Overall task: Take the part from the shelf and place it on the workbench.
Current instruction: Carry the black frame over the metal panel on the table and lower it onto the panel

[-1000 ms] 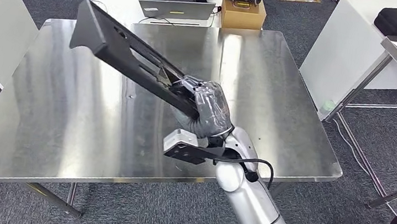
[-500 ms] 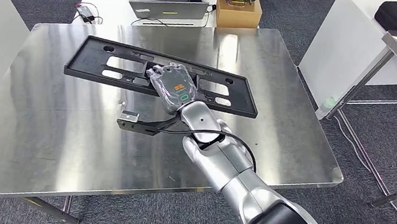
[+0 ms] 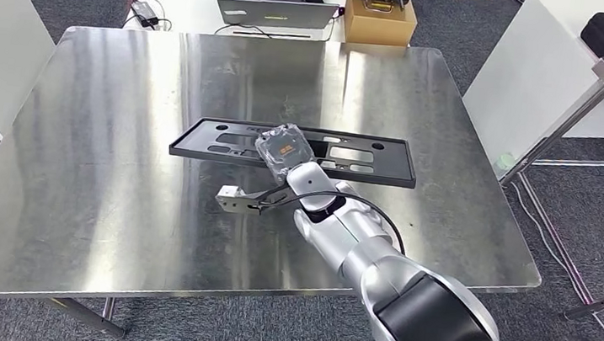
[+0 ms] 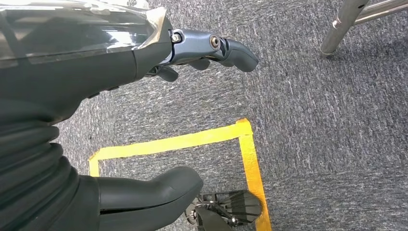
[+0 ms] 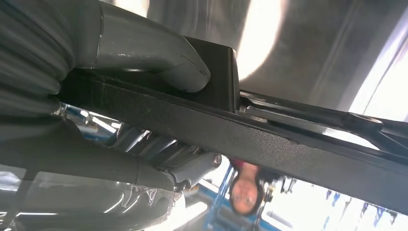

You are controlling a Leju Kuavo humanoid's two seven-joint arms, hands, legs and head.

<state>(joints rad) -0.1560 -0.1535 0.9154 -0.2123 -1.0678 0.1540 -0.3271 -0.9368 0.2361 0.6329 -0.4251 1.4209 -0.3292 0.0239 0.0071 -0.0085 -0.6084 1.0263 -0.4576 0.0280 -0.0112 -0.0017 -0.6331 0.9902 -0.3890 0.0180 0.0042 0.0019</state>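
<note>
Right hand [image 3: 282,150] grips the black plastic frame [image 3: 367,167], laid low over the steel workbench [image 3: 93,191]. Next, I think, it must let go gently.

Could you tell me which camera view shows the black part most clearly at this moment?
The head view: the whole black part lies along the workbench, the right hand gripping its middle. The right wrist view gives one close-up edge under the thumb. The left wrist view looks at carpet.
</note>
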